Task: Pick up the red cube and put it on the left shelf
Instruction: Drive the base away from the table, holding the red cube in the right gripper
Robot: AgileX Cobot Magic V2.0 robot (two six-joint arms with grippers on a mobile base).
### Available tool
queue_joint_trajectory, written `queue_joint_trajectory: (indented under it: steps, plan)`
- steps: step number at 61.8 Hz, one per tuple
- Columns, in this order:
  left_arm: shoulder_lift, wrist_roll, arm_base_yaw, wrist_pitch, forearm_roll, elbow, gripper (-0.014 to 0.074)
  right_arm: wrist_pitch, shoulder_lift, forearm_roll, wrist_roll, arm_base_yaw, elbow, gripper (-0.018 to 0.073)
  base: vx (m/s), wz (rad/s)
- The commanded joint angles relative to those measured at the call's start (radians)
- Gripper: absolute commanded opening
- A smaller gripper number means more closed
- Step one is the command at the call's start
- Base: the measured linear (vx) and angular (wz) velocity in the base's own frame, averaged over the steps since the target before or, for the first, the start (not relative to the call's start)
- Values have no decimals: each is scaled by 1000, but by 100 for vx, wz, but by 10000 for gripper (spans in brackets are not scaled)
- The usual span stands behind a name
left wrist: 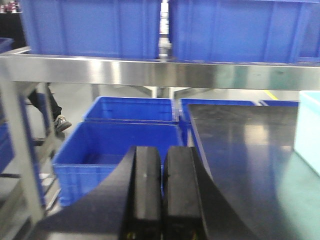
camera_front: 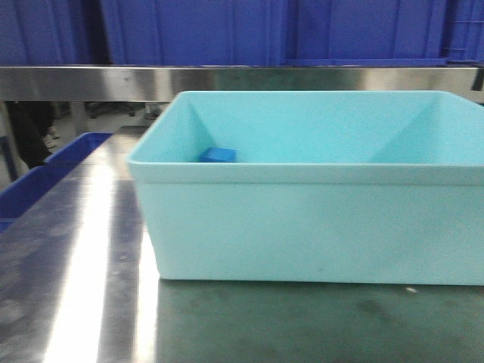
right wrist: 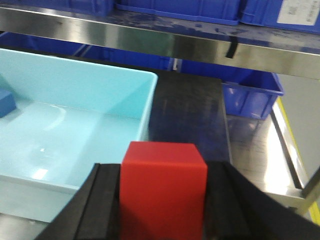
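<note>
Front view. Pale turquoise tub [camera_front: 302, 227] sits on the steel tabletop [camera_front: 83, 272]. A small blue block [camera_front: 218, 155] lies inside against the tub's left wall, its lower part hidden by the near rim. Behind the tub runs a brushed rail of the left shelf [camera_front: 227, 82], with blue crates [camera_front: 227, 30] above it cut off by the top edge. Picture soft; the tub's right end runs out of frame.

Left wrist view. Left pincer [left wrist: 162, 192]: black fingers [left wrist: 147, 190] pressed together, only a thin seam between them, pinching nothing. Ahead of and above it is the shelf rail, with blue crates over it and more below it. The dark tabletop lies to the pincer's right, with a corner of the tub at the far right edge. A shoe [left wrist: 61, 123] shows beyond the shelf post, its wearer mostly hidden.

Right wrist view. Right pincer [right wrist: 162, 212] pinches the red cube [right wrist: 162, 185] between its two black fingers [right wrist: 102, 205]; the cube's lower part is cut off by the frame. The tub lies ahead and to the pincer's left, apart from the cube, with the blue block at its far left. The shelf rail crosses above and beyond. A white label [right wrist: 295, 15] on the upper-right crate is too blurred to read. A black strap [right wrist: 231, 47] hangs over the rail.
</note>
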Motion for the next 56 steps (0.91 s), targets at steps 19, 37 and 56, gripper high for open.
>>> queue_joint_trajectory:
  steps: [19, 37, 56]
  plan:
    - [-14, -5, -1, -90, -2, 24, 102, -89, 12, -20, -7, -5, -26, 92, -6, 48]
    - [-14, -5, -1, -90, -2, 24, 102, -89, 12, -20, -7, -5, -26, 92, -9, 64]
    - [-14, -5, -1, -90, -2, 24, 102, -89, 12, -20, -7, -5, -26, 92, -10, 75]
